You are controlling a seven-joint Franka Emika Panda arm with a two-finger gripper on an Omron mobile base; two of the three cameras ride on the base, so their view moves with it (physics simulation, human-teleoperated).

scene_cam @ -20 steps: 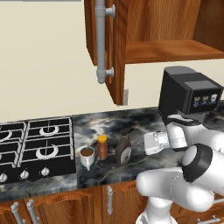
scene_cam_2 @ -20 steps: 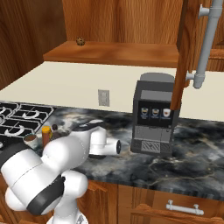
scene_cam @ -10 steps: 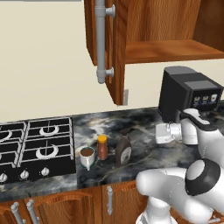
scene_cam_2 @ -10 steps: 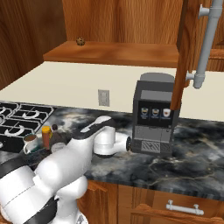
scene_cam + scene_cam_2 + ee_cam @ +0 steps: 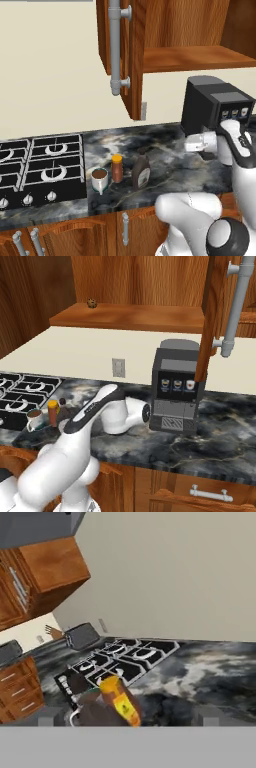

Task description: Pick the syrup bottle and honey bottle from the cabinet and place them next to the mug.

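Note:
The mug (image 5: 100, 179), the honey bottle (image 5: 117, 168) and the syrup bottle (image 5: 141, 171) stand close together in a row on the dark marble counter, right of the stove. The cabinet (image 5: 192, 56) hangs above with its door (image 5: 134, 55) swung open. My gripper (image 5: 191, 145) hovers to the right of the syrup bottle, in front of the coffee machine, well apart from all three. In the hand view my gripper (image 5: 127, 715) is open and empty, and the honey bottle (image 5: 119, 697) stands far ahead. From the right base view, the mug (image 5: 34, 419) and honey bottle (image 5: 52, 412) show left of my arm.
A black coffee machine (image 5: 212, 106) stands on the counter just behind the hand. The gas stove (image 5: 40, 167) lies left of the mug. A small round item (image 5: 91, 303) sits on the cabinet shelf (image 5: 135, 317). The long grey door handle (image 5: 115, 47) juts out above the counter.
The hand has drawn away from the bottles, moving right and slightly up toward the coffee machine. Mug and both bottles have stayed put.

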